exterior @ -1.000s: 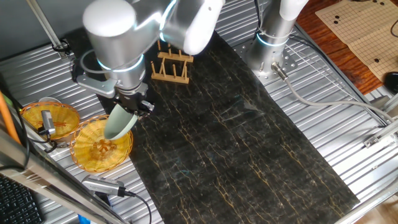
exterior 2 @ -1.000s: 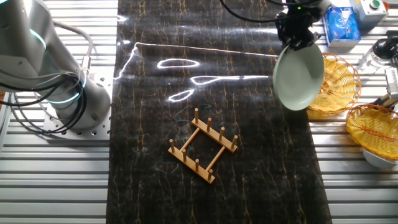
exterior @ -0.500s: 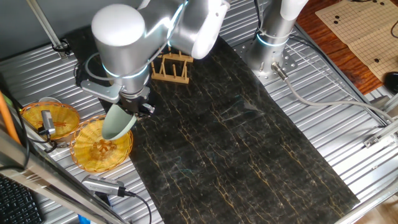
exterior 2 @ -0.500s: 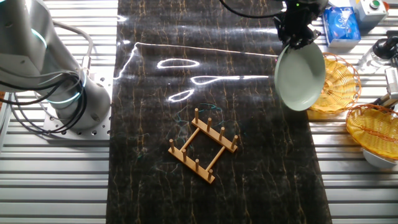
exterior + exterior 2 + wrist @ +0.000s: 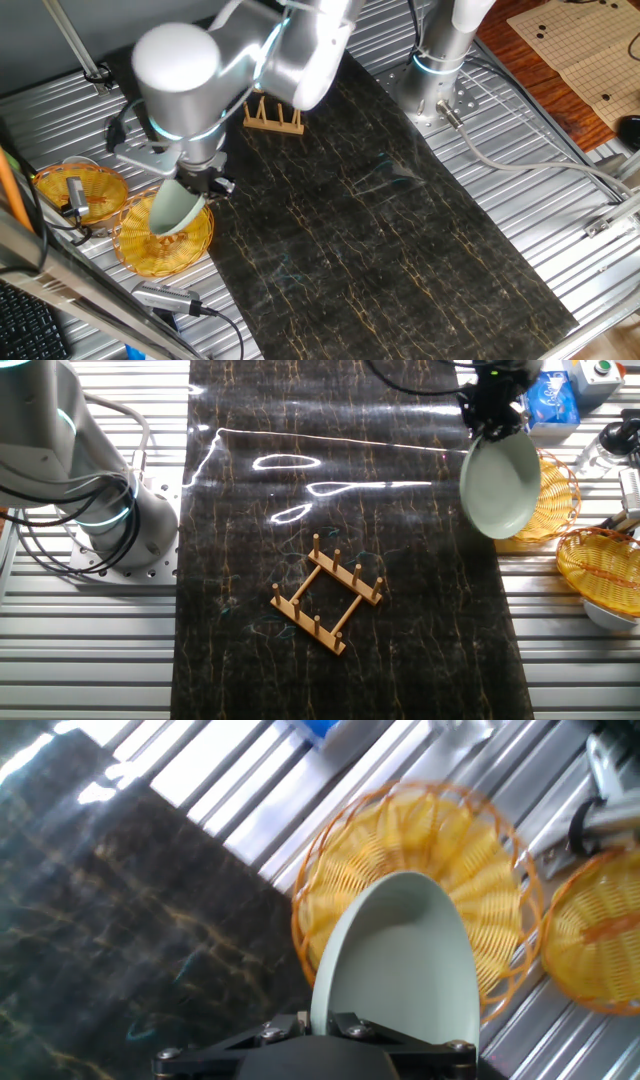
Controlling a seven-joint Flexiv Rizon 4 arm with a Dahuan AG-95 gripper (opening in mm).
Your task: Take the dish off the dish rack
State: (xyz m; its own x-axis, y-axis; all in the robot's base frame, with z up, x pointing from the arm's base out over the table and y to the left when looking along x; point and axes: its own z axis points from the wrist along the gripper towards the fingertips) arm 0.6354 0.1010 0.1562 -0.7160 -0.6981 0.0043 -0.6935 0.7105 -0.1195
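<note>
The dish [image 5: 176, 208] is a pale mint-green plate held on edge in the air by my gripper [image 5: 200, 182], which is shut on its rim. In the other fixed view the dish [image 5: 500, 485] hangs below my gripper [image 5: 497, 432] over the edge of a yellow wire basket [image 5: 548, 500]. In the hand view the dish [image 5: 400, 970] sticks out from my gripper [image 5: 318, 1020] over that basket [image 5: 470, 850]. The dish rack [image 5: 327, 593] is light wood with upright pegs and stands bare on the dark mat, well apart from the dish; it also shows behind the arm [image 5: 274, 114].
A second yellow basket [image 5: 82, 192] stands empty beside the first [image 5: 160, 238]; it also shows at the right [image 5: 606, 565]. A blue packet [image 5: 550, 398] lies near the baskets. My own arm's base [image 5: 105, 510] stands off the dark marbled mat [image 5: 330, 540] on the ribbed metal table.
My gripper has carried the dish farther from the rack, off the mat's edge and over the nearer yellow basket. The rack has not moved.
</note>
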